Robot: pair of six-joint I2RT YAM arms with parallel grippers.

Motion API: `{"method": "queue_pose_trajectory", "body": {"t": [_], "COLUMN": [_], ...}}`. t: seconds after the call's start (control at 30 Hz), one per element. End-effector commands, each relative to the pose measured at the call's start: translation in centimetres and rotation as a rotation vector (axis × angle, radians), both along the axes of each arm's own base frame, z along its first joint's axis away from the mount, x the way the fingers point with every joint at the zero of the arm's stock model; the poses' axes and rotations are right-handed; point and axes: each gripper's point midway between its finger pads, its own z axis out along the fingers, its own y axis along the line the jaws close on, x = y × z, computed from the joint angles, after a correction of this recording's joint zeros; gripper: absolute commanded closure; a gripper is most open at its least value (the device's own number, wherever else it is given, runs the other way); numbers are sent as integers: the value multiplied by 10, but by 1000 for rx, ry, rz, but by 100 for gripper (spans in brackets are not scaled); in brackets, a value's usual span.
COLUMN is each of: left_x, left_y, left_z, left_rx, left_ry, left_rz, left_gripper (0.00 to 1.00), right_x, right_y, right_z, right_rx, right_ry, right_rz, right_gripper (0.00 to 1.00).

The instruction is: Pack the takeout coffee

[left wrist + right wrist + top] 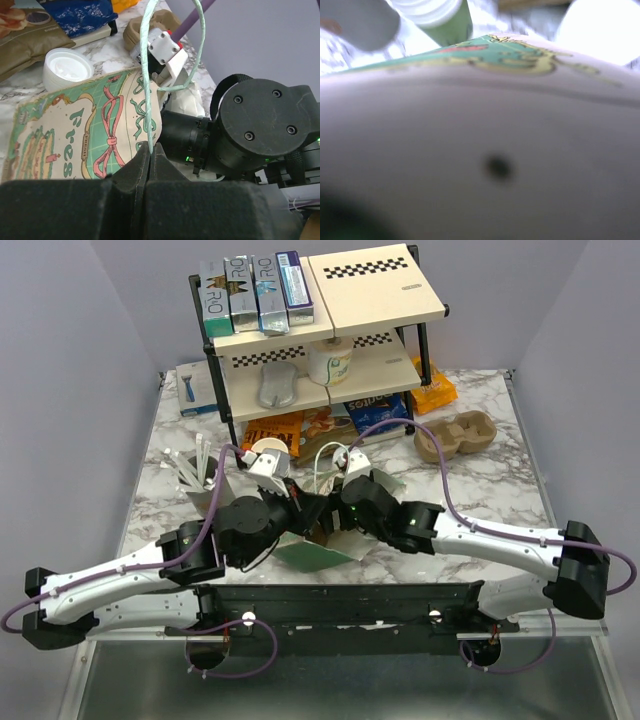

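Two grippers: left gripper (149, 150) pinches paper bag's (85, 135) string handle (143, 75); right gripper (352, 465) spread wide beside bag, tips unclear.
Takeout coffee (67, 70): upright just beyond bag.
Surface: marbled table (480, 490), grey walls (60, 360).

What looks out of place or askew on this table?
The paper bag lies tilted between the arms, not upright; the left tool pinches only its string handle. The lidded cup sits outside it.

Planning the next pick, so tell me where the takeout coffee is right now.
In the top view, the takeout coffee stands on the table left of centre, just in front of the shelf rack, behind the printed paper bag.
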Motion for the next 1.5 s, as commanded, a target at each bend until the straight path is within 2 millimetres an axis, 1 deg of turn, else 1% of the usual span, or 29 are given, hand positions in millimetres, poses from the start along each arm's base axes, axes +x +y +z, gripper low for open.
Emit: {"method": "queue_pose_trajectory", "body": {"t": [0.0, 0.03, 0.07, 0.1, 0.13, 0.17, 0.23, 0.27, 0.3, 0.33, 0.37, 0.43, 0.5, 0.57, 0.6, 0.63, 0.7, 0.83, 0.93, 1.0, 1.03, 1.17, 1.2, 1.23, 1.27, 1.3, 1.43, 1.47], "left_x": [-16, -15, -11, -11, -9, -8, -3, -2, -1, 0, 2, 5, 7, 8, 7, 8, 9, 10, 12, 14, 14, 19, 20, 21, 25, 27, 32, 33], "left_y": [-15, -13, -7, -4, -1, 4, 9, 10, 10, 9, 7, 7, 4, 3, 3, 4, 7, 11, 15, 18, 20, 26, 28, 30, 35, 39, 44, 43], "left_z": [19, 18, 14, 10, 7, -1, -10, -20, -23, -25, -27, -27, -22, -18, -18, -19, -19, -15, -12, -16, -16, -22, -25, -28, -31, -37, -43, -43], "left_rx": [-142, -154, -168, -185, -192, -191, -197, -182, -182, -172, -161, -135, -124, -118, -116, -115, -117, -137, -154, -149, -152, -142, -131, -124, -128, -113, -106, -97], "left_ry": [75, 87, 104, 135, 148, 163, 175, 184, 184, 186, 185, 174, 163, 149, 149, 150, 153, 146, 135, 136, 137, 154, 158, 162, 176, 185, 184, 183], "left_rz": [-102, -98, -74, -66, -52, -39, -7, 3, 6, 9, 11, 18, 13, 5, 4, 6, 20, 31, 52, 68, 76, 125, 136, 151, 194, 219, 268, 271], "left_gripper": [100, 100, 100, 100, 100, 100, 100, 100, 99, 99, 99, 98, 97, 97, 100, 100, 100, 100, 100, 100, 100, 100, 100, 100, 100, 100, 100, 100], "right_x": [-40, -44, -45, -49, -50, -51, -50, -49, -51, -53, -54, -52, -49, -45, -42, -38, -40, -42, -42, -39, -37, -28, -24, -22, -17, -13, -4, -3], "right_y": [-46, -47, -50, -56, -60, -63, -64, -63, -61, -53, -50, -46, -38, -38, -37, -40, -42, -50, -51, -51, -50, -40, -36, -35, -35, -32, -27, -26], "right_z": [-63, -62, -61, -61, -59, -59, -59, -59, -61, -58, -65, -69, -74, -79, -81, -85, -94, -102, -107, -110, -109, -93, -80, -74, -66, -53, -26, -23], "right_rx": [-314, -320, -333, -357, -366, -368, -370, -372, -376, -367, -381, -386, -380, -362, -356, -355, -368, -424, -441, -443, -440, -373, -336, -322, -306, -270, -211, -207], "right_ry": [234, 254, 263, 281, 283, 286, 280, 279, 289, 307, 325, 347, 374, 402, 409, 427, 475, 528, 536, 533, 528, 476, 442, 423, 395, 357, 290, 281], "right_rz": [68, 84, 79, 80, 73, 63, 61, 63, 78, 106, 114, 119, 133, 124, 123, 110, 120, 109, 106, 92, 85, 72, 75, 69, 54, 55, 49, 52], "right_gripper": [34, 34, 34, 34, 34, 34, 34, 34, 34, 34, 34, 34, 36, 37, 37, 37, 37, 34, 33, 32, 30, 21, 18, 1, 0, 0, 0, 0]}}
